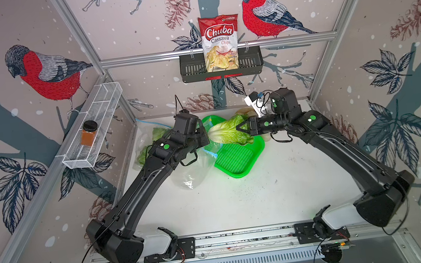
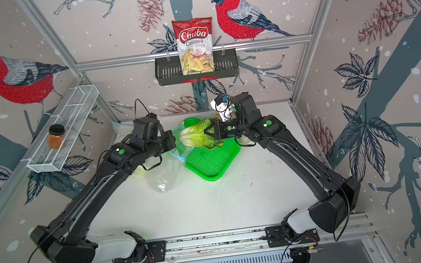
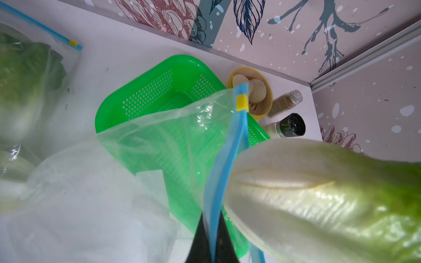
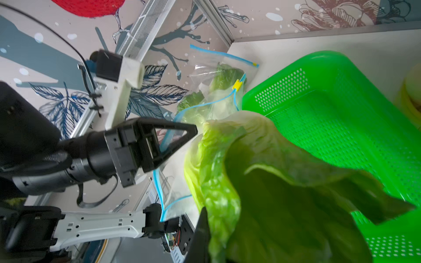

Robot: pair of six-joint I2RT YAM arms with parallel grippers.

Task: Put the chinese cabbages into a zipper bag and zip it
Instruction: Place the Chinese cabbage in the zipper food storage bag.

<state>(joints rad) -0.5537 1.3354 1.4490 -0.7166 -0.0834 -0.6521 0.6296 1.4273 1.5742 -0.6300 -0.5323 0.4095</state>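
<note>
Top views, both: white table (image 1: 277, 184), w/ green perforated tray (image 1: 236, 158) toward back centre. Just left of tray, partly over its rim: clear zipper bag (image 1: 192, 172), body lying slack, mouth end lifted. Further back-left on table: second clear bag (image 1: 149, 144) w/ green-and-white cabbages (image 3: 27, 75) inside, blue zip strip along its top; can't tell if fully zipped. Above tray's back half, off the surface: one chinese cabbage (image 1: 227, 133), roughly level, white base toward L arm, leafy end toward R arm. Pinched at leafy end by right gripper (image 1: 239, 128), jaws narrow, closed on the leaves. Seen from right wrist: left gripper (image 4: 192, 134) pinched tight on blue zip edge of zipper bag, holding mouth up. From left wrist: cabbage base just beside that blue strip, not inside bag yet. Further along the strip: small yellow slider (image 3: 242, 103).
</note>
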